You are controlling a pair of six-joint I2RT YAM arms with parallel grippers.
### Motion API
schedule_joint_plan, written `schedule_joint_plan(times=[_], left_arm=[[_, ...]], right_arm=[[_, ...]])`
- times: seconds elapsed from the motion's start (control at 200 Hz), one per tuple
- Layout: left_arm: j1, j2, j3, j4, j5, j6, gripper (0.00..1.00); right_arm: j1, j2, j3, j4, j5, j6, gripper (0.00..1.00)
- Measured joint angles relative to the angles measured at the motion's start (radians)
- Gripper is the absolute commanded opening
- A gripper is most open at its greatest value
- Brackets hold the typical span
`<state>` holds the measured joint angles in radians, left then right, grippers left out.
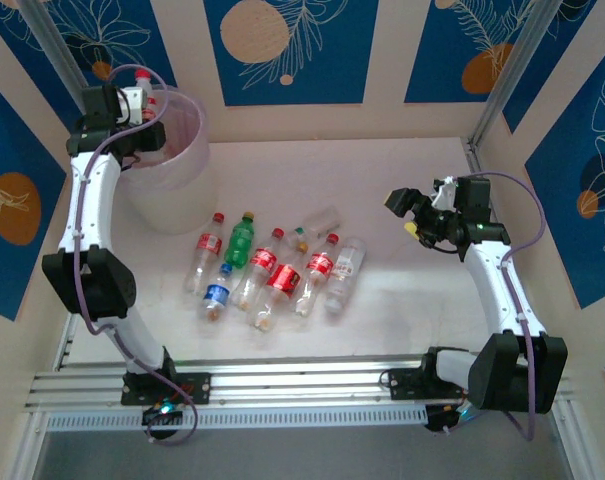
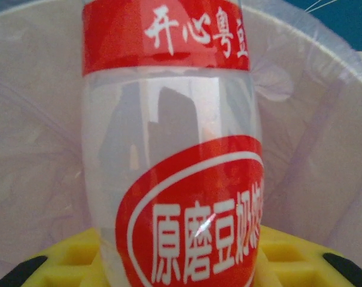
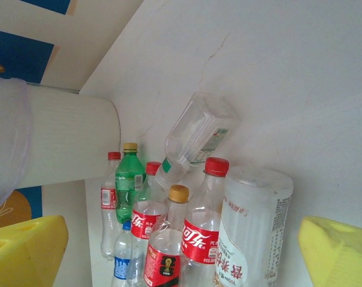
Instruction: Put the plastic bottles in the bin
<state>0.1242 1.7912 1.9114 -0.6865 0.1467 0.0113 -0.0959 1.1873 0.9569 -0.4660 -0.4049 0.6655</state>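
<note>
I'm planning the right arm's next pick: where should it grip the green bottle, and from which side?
Probably from above, the open right gripper closing across the green bottle near its shoulder. It lies flat, cap at the far end, with red-labelled bottles close along both sides of its body; the cap end looks freest.

And there it was: one clear red-labelled bottle [image 2: 175,179], white Chinese lettering across it, clamped between the jaws of the left gripper [image 1: 140,100] and standing straight up out of them. Just beyond those jaws gaped the bin [image 1: 187,150], round, translucent, pale pink. Over at the right gripper [image 3: 182,254] the jaws stood wide. Ahead of them, well apart, the remaining bottles [image 1: 277,265] lay huddled side by side. Among them were a green bottle [image 1: 241,240], a blue-labelled bottle [image 1: 217,293] and several with red labels, with a white-labelled bottle [image 3: 252,233] nearest the jaws.
</note>
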Motion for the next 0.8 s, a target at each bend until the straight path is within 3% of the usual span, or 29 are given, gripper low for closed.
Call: schedule_joint_plan(times=[0.08, 0.55, 0.8], left_arm=[[0.005, 0.000, -0.014, 0.010, 0.002, 0.007, 0.41], [0.008, 0.000, -0.071, 0.061, 0.033, 0.028, 0.79], [0.009, 0.000, -0.071, 0.063, 0.043, 0.037, 0.85]], right_arm=[[-0.008, -0.001, -0.002, 0.000, 0.000, -0.004, 0.99], [-0.024, -0.019, -0.011, -0.018, 0.000, -0.011, 0.98], [-0.023, -0.019, -0.011, -0.029, 0.005, -0.011, 0.98]])
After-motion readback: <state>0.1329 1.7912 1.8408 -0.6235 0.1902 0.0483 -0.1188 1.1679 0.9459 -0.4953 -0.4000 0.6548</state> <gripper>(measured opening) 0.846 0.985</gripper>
